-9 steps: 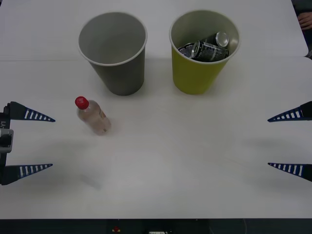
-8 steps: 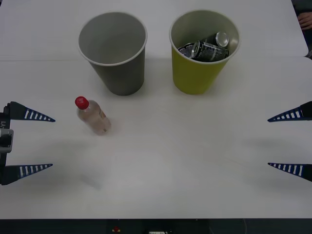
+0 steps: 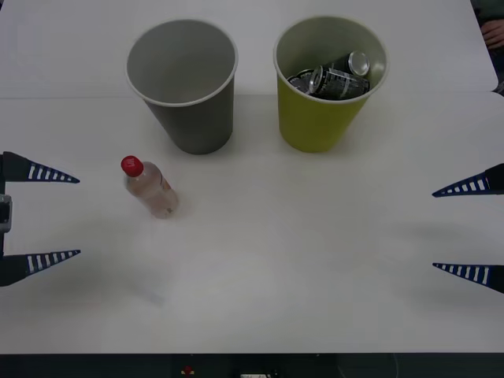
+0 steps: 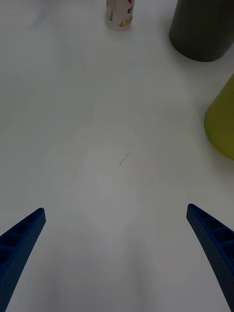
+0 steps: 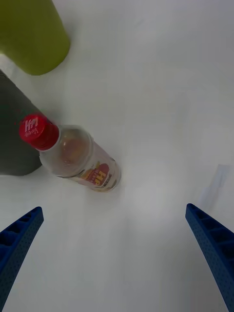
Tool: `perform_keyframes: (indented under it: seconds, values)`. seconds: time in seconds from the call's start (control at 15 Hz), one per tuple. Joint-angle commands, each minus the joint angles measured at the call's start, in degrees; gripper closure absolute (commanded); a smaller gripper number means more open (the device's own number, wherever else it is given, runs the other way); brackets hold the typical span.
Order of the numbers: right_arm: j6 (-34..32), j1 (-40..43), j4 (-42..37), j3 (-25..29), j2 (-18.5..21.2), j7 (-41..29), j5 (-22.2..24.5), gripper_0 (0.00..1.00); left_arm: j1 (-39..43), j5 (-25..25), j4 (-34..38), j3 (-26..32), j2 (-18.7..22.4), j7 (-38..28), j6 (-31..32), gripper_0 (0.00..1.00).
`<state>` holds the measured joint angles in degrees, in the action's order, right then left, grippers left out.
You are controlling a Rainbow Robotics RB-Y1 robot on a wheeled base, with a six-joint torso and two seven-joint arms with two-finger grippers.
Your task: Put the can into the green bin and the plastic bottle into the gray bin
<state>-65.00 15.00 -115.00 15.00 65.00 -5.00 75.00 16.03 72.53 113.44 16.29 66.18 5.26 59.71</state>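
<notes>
1. Hovering high at the near left edge of the table (image 3: 260,260), my left gripper (image 3: 35,216) has its two blue fingers (image 3: 49,174) spread wide, released, gripping nothing.
2. My right gripper (image 3: 468,230) sits at the near right edge — its fingers (image 3: 466,187) are likewise parted and empty, well apart from every task thing.
3. Just beyond my left gripper stands the bottle (image 3: 150,189), upright on the table, red cap (image 3: 131,166) on top. My left wrist view looks down on it (image 5: 73,156) between my spread fingers (image 5: 17,234), with its label (image 5: 100,175) facing the camera; nothing touches it.
4. Farther back and a little to the right of the bottle stands the gray bin (image 3: 185,83), upright, near the bottle but apart from it. Its pale inside holds nothing I can see.
5. Beside it on the right, at the same depth, stands the green bin (image 3: 323,118) — the two bins are near each other, not touching. Cans (image 3: 335,77) lie tilted inside it, dark with silver ends.
6. My right wrist view shows the bottle's base (image 4: 119,13), the gray bin's wall (image 4: 202,29) and an edge of the green bin (image 4: 222,126) far across bare table.
</notes>
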Motion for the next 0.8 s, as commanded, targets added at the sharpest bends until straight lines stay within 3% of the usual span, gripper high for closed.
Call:
perform_keyframes:
  seconds: [0.07,0.27,0.8]
  values:
    - [0.0,0.0,0.0,0.0,0.0,0.0,0.0,0.0,-0.03,-2.39,-3.05,-0.04,0.01,-0.78,-2.94,0.0]
    - [0.0,0.0,0.0,0.0,0.0,0.0,0.0,0.0,-0.03,-6.52,-7.8,-0.47,0.01,-2.36,-4.87,0.0]
    - [0.0,0.0,0.0,0.0,0.0,0.0,0.0,0.0,-0.56,-22.17,-16.59,-10.23,0.01,-4.03,-14.01,0.0]
